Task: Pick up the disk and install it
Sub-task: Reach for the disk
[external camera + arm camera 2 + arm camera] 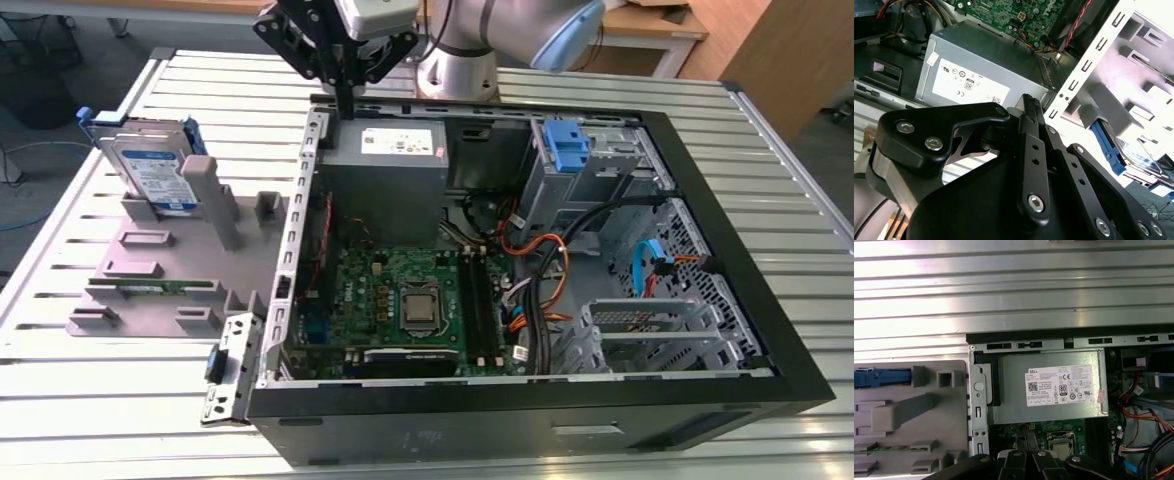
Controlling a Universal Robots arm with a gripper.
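The disk (151, 168) stands on edge in a grey fixture (160, 262) at the exterior view's left, beside the open computer case. It is silver-grey with a white-and-blue label and a blue caddy around it. From above, the first wrist view shows the disk's blue caddy edge (881, 377); in the second wrist view the disk (1132, 152) sits past the case wall. My gripper (344, 106) hangs above the case's back corner, over the power supply and apart from the disk. Its fingers (1029, 107) are shut with nothing between them.
The open computer case (727, 300) lies flat on a slatted metal table (80, 400). Inside are a grey power supply (390, 148), a motherboard (400, 300), loose cables (534, 270) and a blue bracket (567, 145) in the drive bay. A memory stick (150, 287) lies in the fixture.
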